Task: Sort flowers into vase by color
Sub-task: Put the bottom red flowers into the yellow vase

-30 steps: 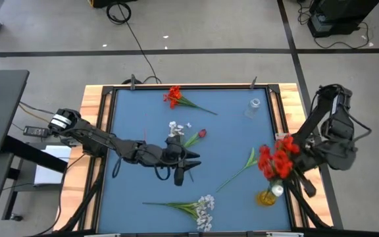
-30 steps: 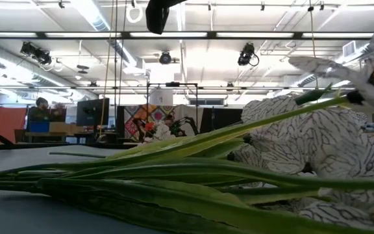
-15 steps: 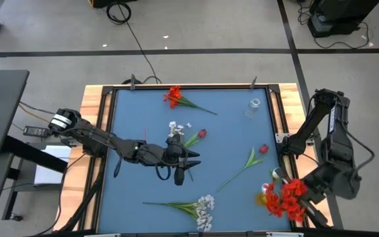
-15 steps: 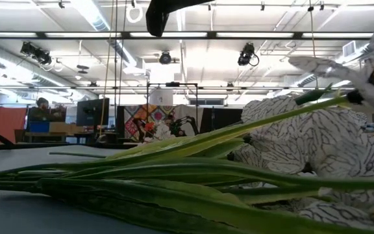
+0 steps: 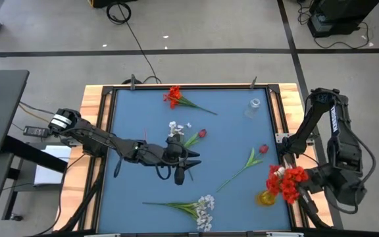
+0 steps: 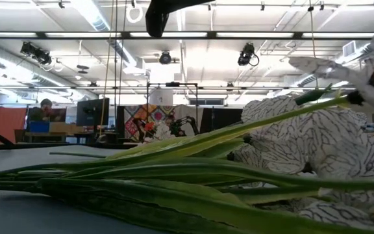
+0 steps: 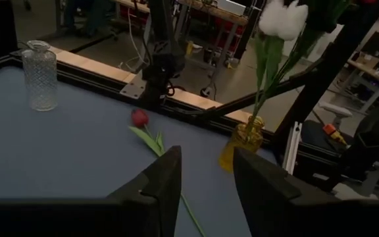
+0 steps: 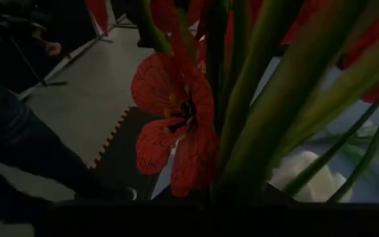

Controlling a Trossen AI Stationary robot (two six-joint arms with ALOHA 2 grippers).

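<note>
A bunch of red flowers (image 5: 287, 182) is gripped tightly by the right claw (image 5: 303, 185) just beside the yellow vase (image 5: 266, 197); the left claw (image 5: 181, 166) is held parted mid-desk (image 5: 137, 112)

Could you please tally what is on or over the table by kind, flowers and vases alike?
Red flowers: 4 – bloom, dark bud, bud, held bunch
White flowers: 3 – buds, spray, tulip
Vases: 2 – clear, yellow
Total: 9
</note>
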